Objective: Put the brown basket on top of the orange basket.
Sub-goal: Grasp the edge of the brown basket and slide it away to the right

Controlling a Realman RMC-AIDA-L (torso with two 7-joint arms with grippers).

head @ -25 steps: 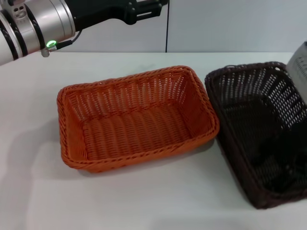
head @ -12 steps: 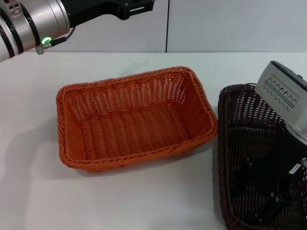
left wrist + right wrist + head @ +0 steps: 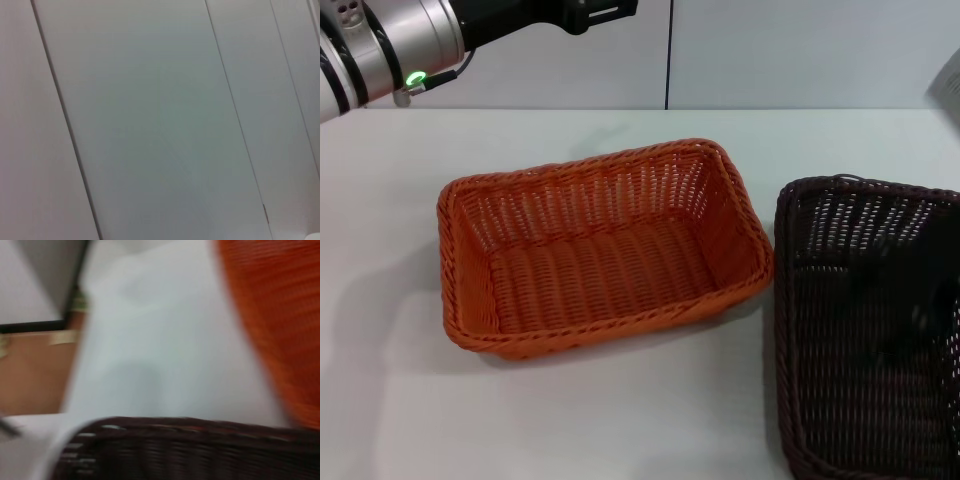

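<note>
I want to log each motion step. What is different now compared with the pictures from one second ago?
The brown basket slid along the table toward the robot, turning to sit straighter, away from the orange basket. The right arm is still partly in the head view. The orange basket and raised left arm stayed put.

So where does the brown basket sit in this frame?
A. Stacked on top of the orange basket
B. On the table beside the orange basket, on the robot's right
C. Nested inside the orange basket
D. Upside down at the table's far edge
B: the brown basket stands upright on the white table, to the right of the orange basket, not on it.
</note>
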